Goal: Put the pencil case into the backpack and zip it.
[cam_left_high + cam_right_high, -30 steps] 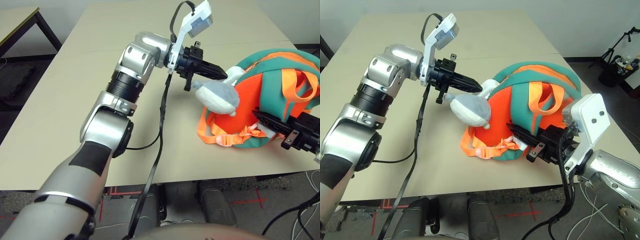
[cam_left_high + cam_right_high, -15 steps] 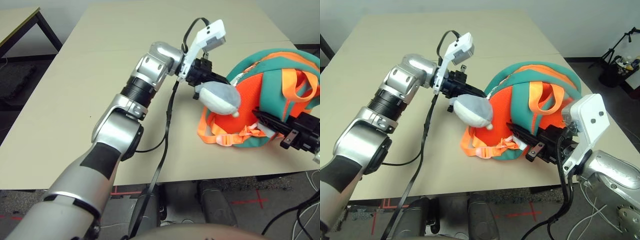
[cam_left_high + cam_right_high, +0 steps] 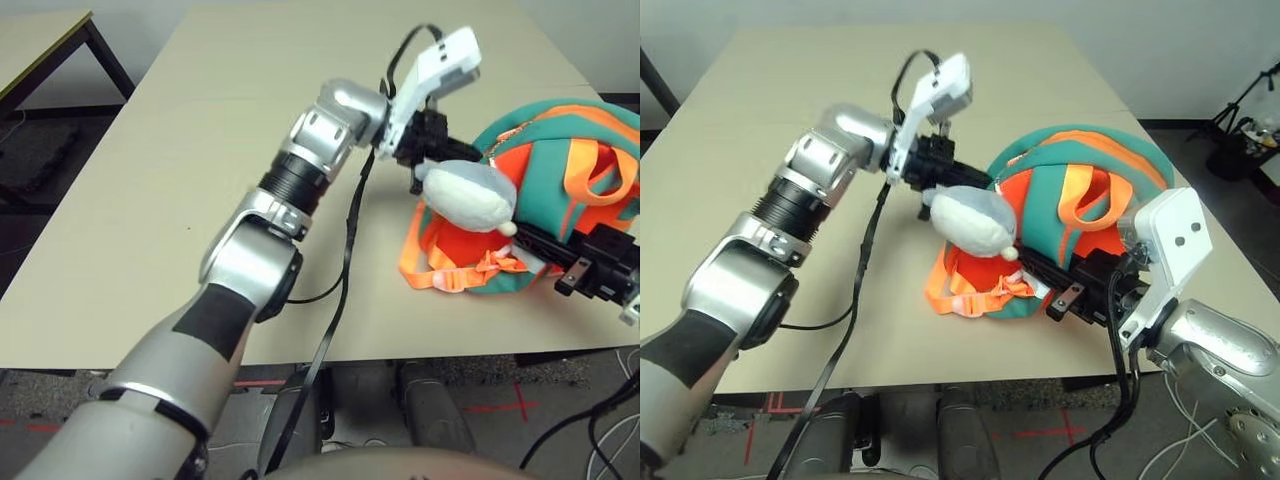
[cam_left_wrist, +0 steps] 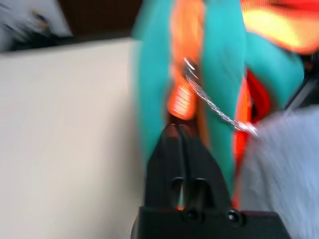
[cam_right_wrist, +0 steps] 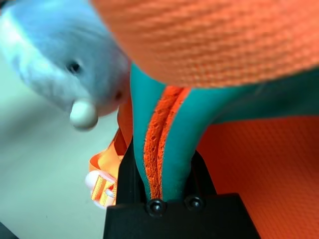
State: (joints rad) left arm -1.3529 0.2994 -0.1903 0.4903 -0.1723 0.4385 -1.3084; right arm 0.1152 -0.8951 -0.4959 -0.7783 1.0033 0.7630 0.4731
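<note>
The teal and orange backpack (image 3: pixel 560 150) lies on the right side of the table with its grey plush charm (image 3: pixel 465 195) resting on its near-left side. My left gripper (image 4: pixel 175 130) reaches behind the charm. Its fingers are pressed together, with the tips at the orange zipper line between two teal panels. My right gripper (image 5: pixel 164 159) is shut on a teal-and-orange fabric edge at the backpack's front (image 3: pixel 1040 265). The pencil case is out of view.
Orange straps with a buckle (image 3: pixel 450 275) spill off the backpack toward the table's front edge. A thin metal chain (image 4: pixel 214 107) runs from the zipper to the charm. A black cable (image 3: pixel 345 250) hangs from my left wrist. The beige table (image 3: pixel 200 150) is bare to the left.
My left arm has reached farther toward the backpack, and the plush charm has been pushed right and up onto it. The right gripper has kept its hold.
</note>
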